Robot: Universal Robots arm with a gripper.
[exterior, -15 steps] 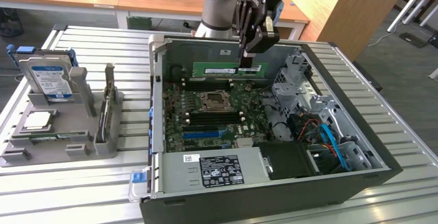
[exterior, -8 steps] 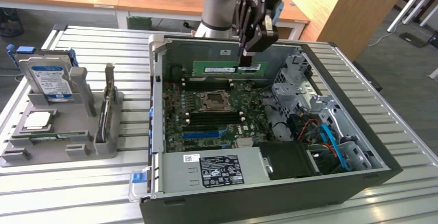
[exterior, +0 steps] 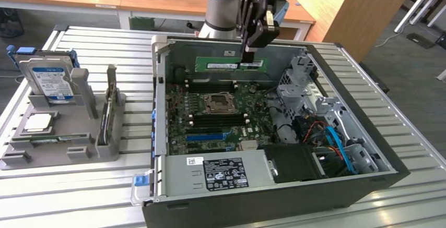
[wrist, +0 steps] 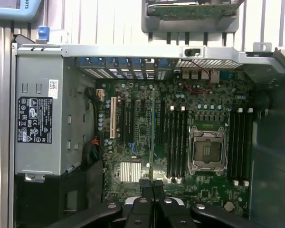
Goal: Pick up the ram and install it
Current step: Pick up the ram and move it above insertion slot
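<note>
The ram (exterior: 216, 64), a light, stiff but fragile circuit-board stick, hangs level inside the open computer case (exterior: 293, 196) above the motherboard (exterior: 209, 121), pinched at its top edge by the hand (exterior: 247, 59), whose fingers press together on its thin faces.

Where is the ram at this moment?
In the exterior view, the ram is gripped on edge by the end effector, over the open computer case, on the power-supply side of the processor socket.
</note>
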